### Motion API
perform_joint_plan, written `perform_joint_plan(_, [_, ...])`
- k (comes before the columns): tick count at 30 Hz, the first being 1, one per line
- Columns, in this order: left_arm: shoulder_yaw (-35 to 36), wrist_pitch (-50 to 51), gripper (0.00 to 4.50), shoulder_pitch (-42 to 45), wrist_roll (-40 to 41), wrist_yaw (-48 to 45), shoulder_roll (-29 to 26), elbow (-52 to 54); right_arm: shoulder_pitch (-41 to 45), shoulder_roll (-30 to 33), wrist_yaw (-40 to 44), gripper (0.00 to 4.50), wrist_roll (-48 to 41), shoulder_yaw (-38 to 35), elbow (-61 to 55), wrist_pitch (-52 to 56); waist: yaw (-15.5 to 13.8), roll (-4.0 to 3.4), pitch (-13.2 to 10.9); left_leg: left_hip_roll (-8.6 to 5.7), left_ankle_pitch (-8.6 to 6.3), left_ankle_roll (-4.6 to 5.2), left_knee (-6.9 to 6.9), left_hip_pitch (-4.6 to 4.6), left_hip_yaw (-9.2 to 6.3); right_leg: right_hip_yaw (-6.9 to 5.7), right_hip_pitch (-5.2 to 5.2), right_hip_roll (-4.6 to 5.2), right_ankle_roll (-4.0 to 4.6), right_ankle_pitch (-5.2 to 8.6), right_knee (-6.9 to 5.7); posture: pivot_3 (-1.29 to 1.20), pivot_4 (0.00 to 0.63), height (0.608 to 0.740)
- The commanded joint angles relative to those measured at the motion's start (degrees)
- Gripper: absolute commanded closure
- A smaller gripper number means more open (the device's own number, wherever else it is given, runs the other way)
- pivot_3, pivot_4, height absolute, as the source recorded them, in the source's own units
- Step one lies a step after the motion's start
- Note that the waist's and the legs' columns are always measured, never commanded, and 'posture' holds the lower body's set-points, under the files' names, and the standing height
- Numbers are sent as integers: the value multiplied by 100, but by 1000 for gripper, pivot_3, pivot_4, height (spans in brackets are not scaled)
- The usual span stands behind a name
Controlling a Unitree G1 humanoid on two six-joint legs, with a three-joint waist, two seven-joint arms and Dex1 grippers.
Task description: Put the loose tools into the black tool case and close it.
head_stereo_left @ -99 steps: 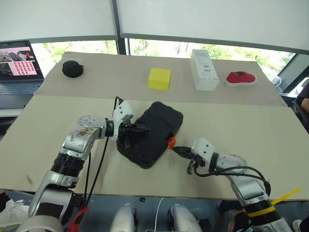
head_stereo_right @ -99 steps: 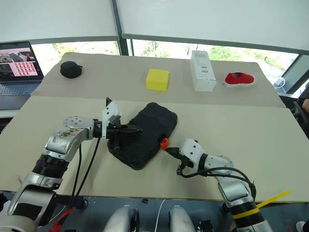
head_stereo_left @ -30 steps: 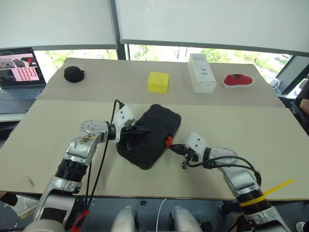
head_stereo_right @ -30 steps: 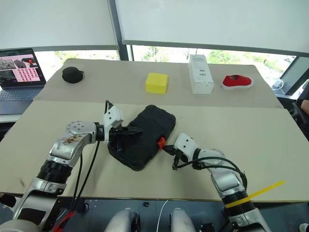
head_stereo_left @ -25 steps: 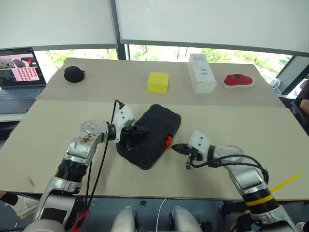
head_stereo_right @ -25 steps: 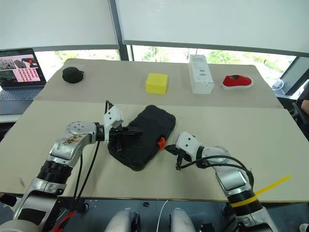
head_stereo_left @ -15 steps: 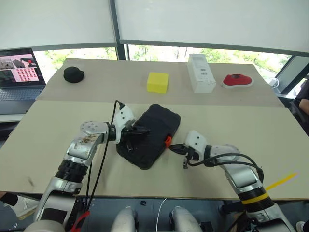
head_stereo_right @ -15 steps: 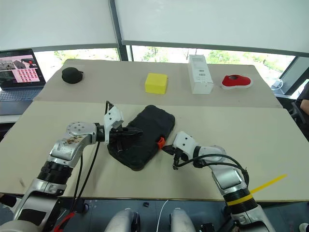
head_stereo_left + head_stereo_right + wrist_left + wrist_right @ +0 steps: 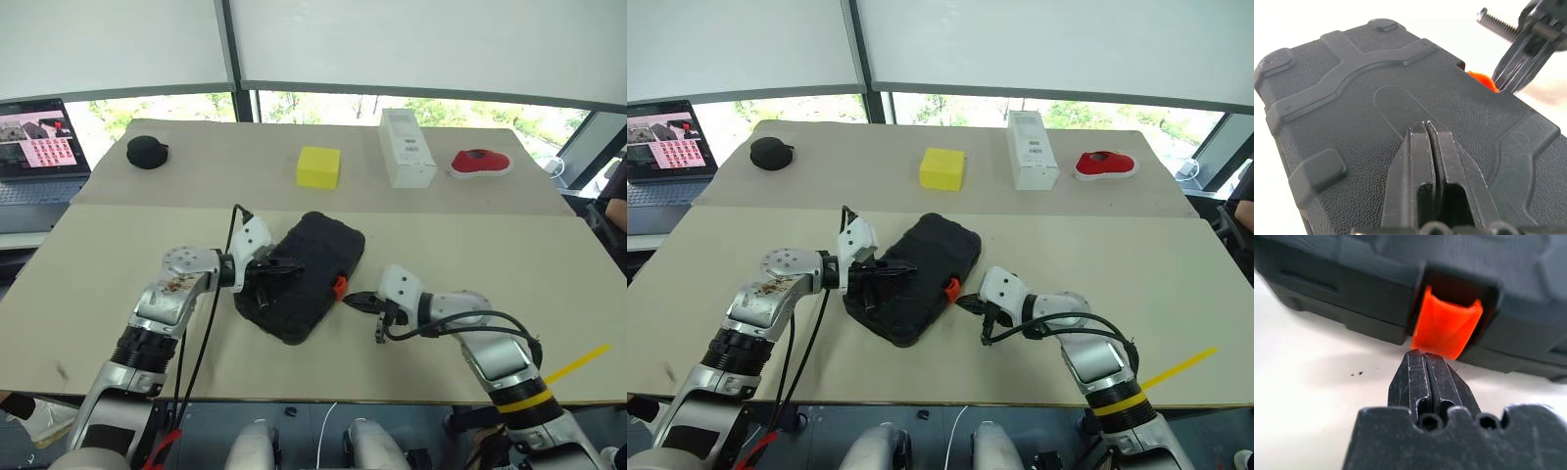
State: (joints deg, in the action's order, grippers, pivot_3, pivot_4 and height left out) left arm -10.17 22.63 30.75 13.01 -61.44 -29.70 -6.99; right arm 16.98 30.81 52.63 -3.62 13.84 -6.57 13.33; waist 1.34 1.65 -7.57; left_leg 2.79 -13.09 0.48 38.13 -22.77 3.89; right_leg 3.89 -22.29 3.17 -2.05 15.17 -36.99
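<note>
The black tool case (image 9: 306,276) lies shut on the table, lid up, with its small orange latch (image 9: 339,287) on the side facing my right arm. My left gripper (image 9: 294,262) is shut, and its fingertips (image 9: 1426,128) rest on the textured lid near the middle. My right gripper (image 9: 1423,355) is shut too. Its tips sit right at the lower edge of the orange latch (image 9: 1446,325), low over the table. In the left wrist view the right gripper (image 9: 1520,58) shows beside the latch (image 9: 1481,81). The loose tools are out of view.
Along the far side of the table stand a small round black pouch (image 9: 145,152), a yellow block (image 9: 318,166), a white box (image 9: 407,147) and a red object (image 9: 480,162). A laptop (image 9: 39,137) sits off the far left corner.
</note>
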Motion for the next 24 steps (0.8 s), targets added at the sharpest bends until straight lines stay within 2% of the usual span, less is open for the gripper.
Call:
perform_joint_plan(1, [-437, 253, 4368, -405, -260, -46, -11, -425, 93, -44, -17, 4500, -175, -123, -162, 22, -1, -2, 1, 0, 0, 0, 0, 0, 1, 0, 0, 0, 0, 0, 0, 0, 150, 740])
perform_joint_plan(18, [-477, 261, 4368, -372, -280, -82, 3, -483, 459, -501, -176, 4500, -79, -61, 285, -394, 20, -2, 1, 2, 0, 0, -5, 6, -2, 2, 0, -1, 4, 2, 0, 0, 150, 740])
perform_joint_plan(24, [-504, 295, 4368, -396, -288, -122, -19, -473, 504, -484, -96, 4500, -114, -96, 129, -394, 27, -3, 1, 2, 0, 0, -6, 5, -5, 3, -1, -1, 4, 2, 0, 0, 150, 740])
